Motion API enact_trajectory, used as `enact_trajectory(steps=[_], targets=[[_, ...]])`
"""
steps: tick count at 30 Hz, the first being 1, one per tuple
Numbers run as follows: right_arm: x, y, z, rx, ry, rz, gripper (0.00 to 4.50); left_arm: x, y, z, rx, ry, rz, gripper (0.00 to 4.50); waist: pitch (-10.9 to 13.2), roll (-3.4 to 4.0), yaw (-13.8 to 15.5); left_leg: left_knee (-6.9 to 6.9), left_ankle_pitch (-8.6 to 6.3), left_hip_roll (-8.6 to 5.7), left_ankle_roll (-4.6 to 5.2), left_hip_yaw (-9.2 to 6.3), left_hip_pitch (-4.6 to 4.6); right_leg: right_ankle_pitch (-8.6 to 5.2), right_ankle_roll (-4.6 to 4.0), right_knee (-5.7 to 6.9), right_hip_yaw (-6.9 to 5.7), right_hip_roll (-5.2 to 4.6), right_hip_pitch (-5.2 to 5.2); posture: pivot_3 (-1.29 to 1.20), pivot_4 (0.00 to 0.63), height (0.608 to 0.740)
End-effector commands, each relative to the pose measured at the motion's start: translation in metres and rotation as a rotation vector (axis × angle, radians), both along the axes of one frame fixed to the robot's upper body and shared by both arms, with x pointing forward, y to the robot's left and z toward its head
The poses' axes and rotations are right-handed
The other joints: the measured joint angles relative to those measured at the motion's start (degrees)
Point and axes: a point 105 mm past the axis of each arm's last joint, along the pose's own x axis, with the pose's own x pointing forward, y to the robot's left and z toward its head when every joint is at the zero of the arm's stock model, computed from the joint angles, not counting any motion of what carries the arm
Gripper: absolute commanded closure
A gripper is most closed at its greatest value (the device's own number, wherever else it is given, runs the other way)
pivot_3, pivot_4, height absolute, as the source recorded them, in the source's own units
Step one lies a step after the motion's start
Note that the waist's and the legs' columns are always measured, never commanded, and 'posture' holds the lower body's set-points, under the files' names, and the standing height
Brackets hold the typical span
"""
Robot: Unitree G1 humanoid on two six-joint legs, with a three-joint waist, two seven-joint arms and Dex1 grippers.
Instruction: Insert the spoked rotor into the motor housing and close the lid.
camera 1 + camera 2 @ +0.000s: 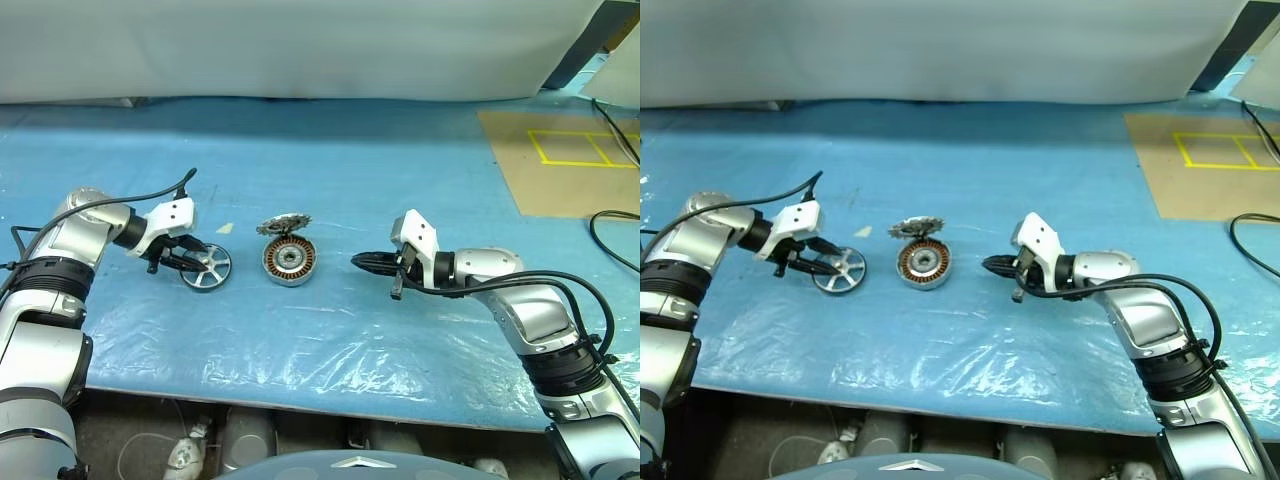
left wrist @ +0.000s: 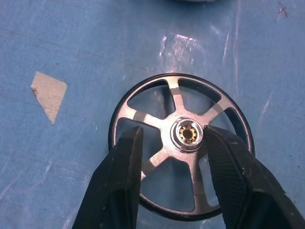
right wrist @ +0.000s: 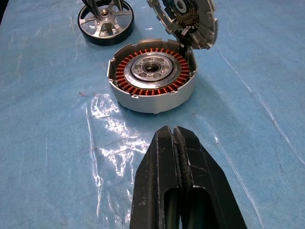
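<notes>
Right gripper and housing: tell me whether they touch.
Apart. The right wrist view shows bare blue sheet between the right gripper and the housing.

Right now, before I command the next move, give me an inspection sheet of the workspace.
Surface: blue plastic sheet, wrinkled and glossy.
Job's things: spoked rotor lies flat on the sheet; motor housing sits beside it, windings exposed, lid tilted open at its far edge.
Clutter: small tape scrap beside the rotor.
Grippers: left claw open, fingers above the rotor's spokes, either side of the hub; right claw shut, empty, short of the housing.
Cables: black cable on the right.
Surroundings: brown board with yellow tape.
</notes>
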Motion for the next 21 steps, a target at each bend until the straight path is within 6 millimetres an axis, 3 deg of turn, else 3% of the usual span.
enact_trajectory(steps=[1, 21], targets=[[0.0, 0.002, 0.005, 0.008, -0.024, -0.001, 4.5, -0.002, 0.005, 0.0, 0.047, -0.007, -0.011, 2.41, 0.0, 0.0, 0.01, 0.0, 0.0, 0.0, 0.0, 0.0, 0.0, 0.0, 0.0, 0.0, 0.0, 0.0, 0.0, 0.0, 0.15, 0.74], [0.002, 0.004, 0.001, -0.004, -0.02, -0.004, 4.5, -0.028, 0.0, -0.014, 0.096, 0.07, -0.068, 2.41, 0.0, 0.01, -0.11, -0.02, 0.0, -0.01, 0.0, 0.01, 0.06, -0.08, -0.13, 0.01, 0.03, -0.01, 0.01, 0.0, 0.15, 0.74]])
